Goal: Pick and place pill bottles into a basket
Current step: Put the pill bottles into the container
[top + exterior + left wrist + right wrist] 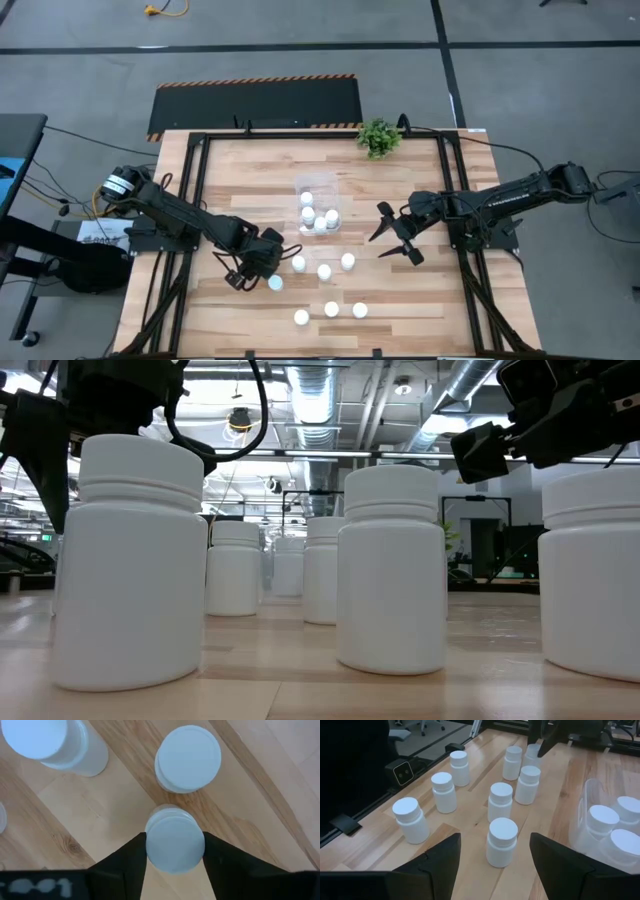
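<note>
Bottles lie in two lots on the bench (250, 160) in the high view: four or so already in the basket (317, 205) near the bench's middle, seven loose ones between there and the near edge. The left gripper (268, 272) sits over the leftmost loose bottle (275, 284), toward the near left part of the bench; the right gripper (393, 236) hangs right of the basket, fingers spread and holding nothing. A plant (378, 137) stands at the far edge. Low view: bottles fill the foreground, and the dark fingers of one gripper come down behind the large left bottle (130, 560), which stands on the wood. Left wrist view: the left gripper (175, 851) has its two fingers (131, 862) pressed against both sides of the bottle (175, 842), clenched on it, with two more bottles just beyond. Right wrist view: the right gripper (495, 851) is released, its fingers wide apart above a bottle (501, 841), the basket (585, 822) with bottles inside just beside. The step in hand looks like the grasp of one loose bottle by the left arm. Next it should lift straight up, clearing the neighbours, carry toward the basket and release over free space inside.
</note>
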### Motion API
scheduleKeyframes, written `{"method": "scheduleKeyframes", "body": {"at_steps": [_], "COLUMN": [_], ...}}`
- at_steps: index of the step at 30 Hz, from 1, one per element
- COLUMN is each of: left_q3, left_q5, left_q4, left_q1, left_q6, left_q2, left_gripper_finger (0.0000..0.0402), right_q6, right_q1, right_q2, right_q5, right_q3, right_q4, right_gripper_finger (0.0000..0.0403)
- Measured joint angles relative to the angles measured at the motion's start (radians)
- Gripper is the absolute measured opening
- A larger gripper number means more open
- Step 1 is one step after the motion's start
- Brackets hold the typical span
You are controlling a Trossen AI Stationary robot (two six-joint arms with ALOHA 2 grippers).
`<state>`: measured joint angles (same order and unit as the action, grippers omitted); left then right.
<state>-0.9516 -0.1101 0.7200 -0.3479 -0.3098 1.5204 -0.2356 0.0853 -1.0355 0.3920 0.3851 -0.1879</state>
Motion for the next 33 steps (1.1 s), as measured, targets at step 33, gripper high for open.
{"method": "scheduleKeyframes", "body": {"at_steps": [33], "left_q3": [-0.310], "left_q5": [0.110], "left_q4": [0.327], "left_q1": [0.095], "left_q6": [-0.040], "left_q2": [0.001], "left_gripper_finger": [0.0168], "right_q6": [-0.009], "right_q1": [0.000], "right_q2": [0.000], "right_q5": [0.000], "right_q3": [0.000], "right_q4": [-0.002], "right_gripper_finger": [0.0230]}}
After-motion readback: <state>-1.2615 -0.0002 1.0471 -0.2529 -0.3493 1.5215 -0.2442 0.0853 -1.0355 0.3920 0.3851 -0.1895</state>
